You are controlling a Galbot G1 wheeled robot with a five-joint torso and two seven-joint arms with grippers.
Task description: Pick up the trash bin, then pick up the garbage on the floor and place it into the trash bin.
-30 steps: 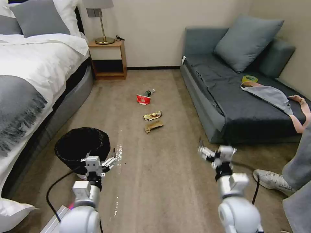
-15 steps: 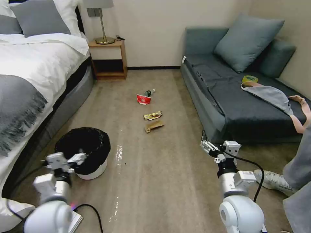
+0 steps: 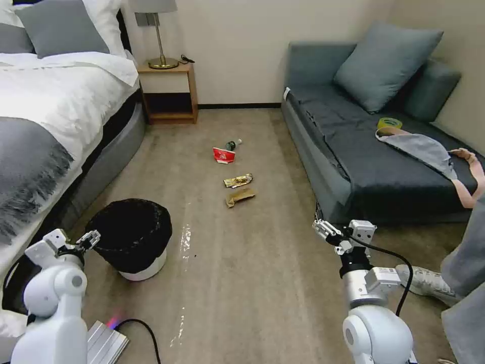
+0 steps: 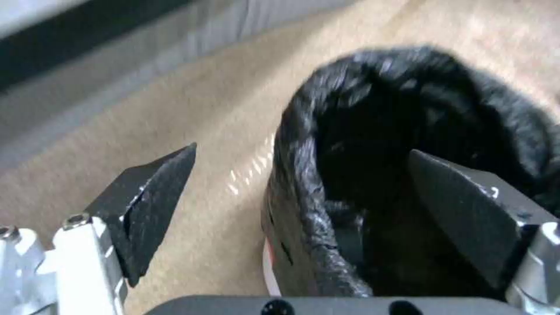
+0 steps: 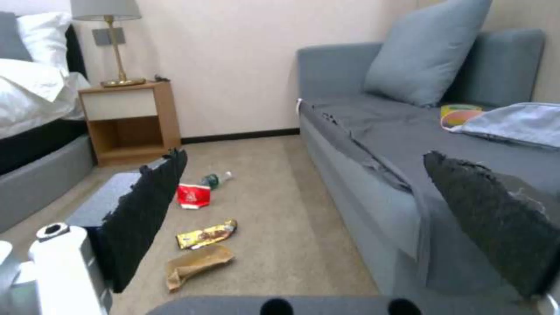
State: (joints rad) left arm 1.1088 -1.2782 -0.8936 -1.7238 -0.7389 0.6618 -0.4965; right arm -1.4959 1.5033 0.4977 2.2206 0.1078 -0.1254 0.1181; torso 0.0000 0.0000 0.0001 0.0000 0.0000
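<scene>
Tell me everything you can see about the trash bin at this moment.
The trash bin is small, round and white, standing upright on the carpet beside the bed. A crinkly black bag lines it and drapes over its rim, hiding most of the wall. Its inside looks dark; I cannot tell if anything lies in it. The open left gripper is at its rim, one finger over the opening.

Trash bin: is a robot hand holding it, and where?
No. The open left gripper straddles the trash bin rim without closing; the right gripper is open, empty.
</scene>
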